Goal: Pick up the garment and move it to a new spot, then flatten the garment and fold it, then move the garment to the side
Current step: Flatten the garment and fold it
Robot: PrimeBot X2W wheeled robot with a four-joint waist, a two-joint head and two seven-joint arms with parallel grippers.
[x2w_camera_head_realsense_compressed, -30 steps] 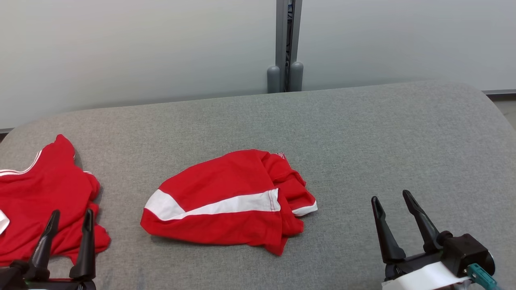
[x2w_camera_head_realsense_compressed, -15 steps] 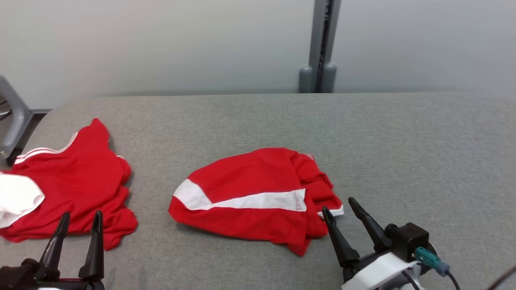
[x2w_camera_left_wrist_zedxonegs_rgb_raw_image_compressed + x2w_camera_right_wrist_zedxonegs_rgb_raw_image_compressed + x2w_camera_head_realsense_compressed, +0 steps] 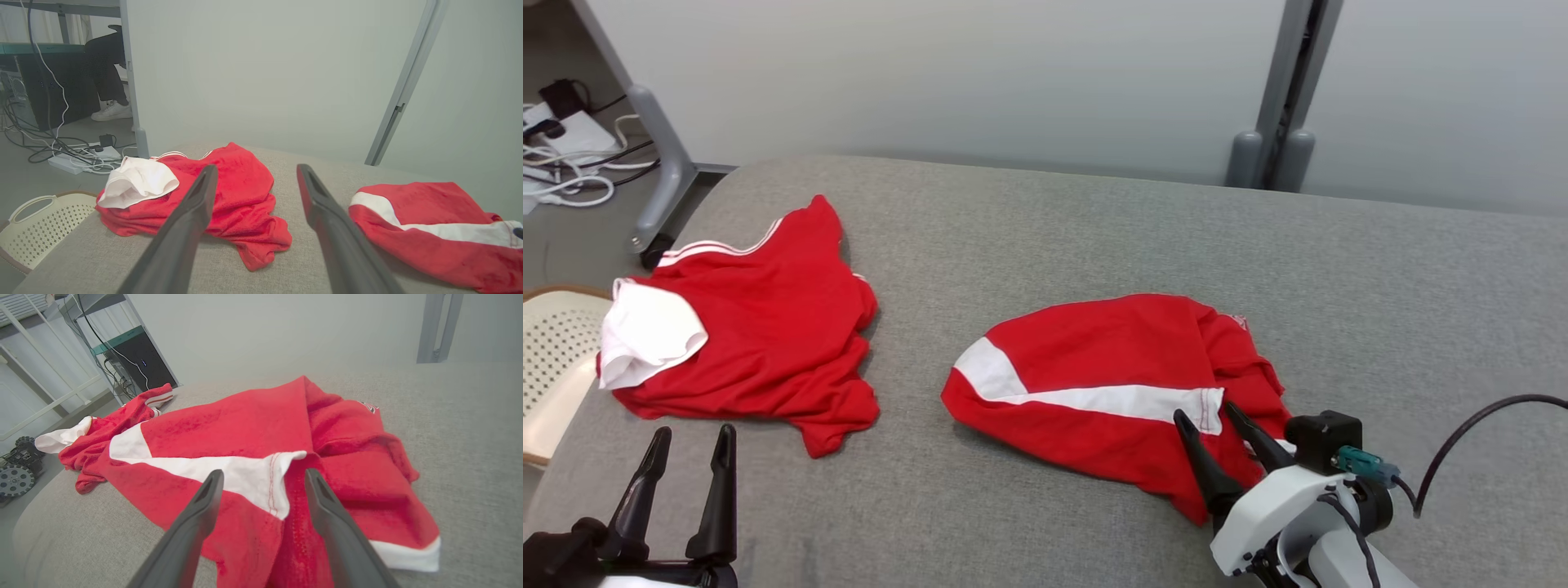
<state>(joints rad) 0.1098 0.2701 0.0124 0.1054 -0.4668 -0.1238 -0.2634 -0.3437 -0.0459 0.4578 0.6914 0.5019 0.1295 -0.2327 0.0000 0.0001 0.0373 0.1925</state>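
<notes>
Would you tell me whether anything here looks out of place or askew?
Nothing spilled or damaged; the left garment lies crumpled near the edge of the surface, and the middle garment is bunched on its right.

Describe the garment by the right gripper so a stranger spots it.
Two red garments lie on the grey table. Take the right garment, by the right gripper. Unlike the left garment, it has a broad white stripe.
</notes>
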